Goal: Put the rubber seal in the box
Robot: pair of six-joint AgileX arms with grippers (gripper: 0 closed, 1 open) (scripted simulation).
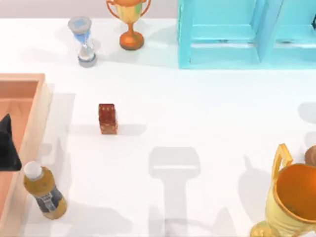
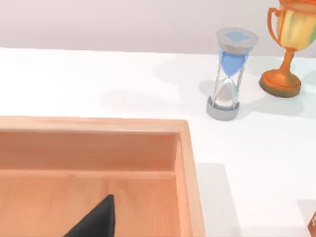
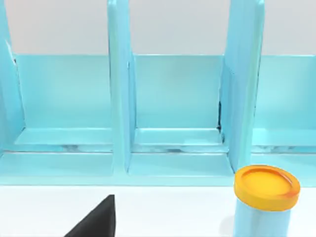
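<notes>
The rubber seal, a small reddish-brown block with a lighter base, stands upright on the white table left of centre. The box, shallow with a light wood rim and an orange-brown inside, lies at the table's left edge. My left gripper hangs over the inside of the box, well to the left of the seal and apart from it; the left wrist view shows its dark tip above the box floor. In the right wrist view my right gripper faces the shelf unit.
An amber bottle with a white cap stands just beside the box's right rim. An hourglass and a small trophy stand at the back left, a turquoise shelf unit at the back right, and a large gold trophy at the front right.
</notes>
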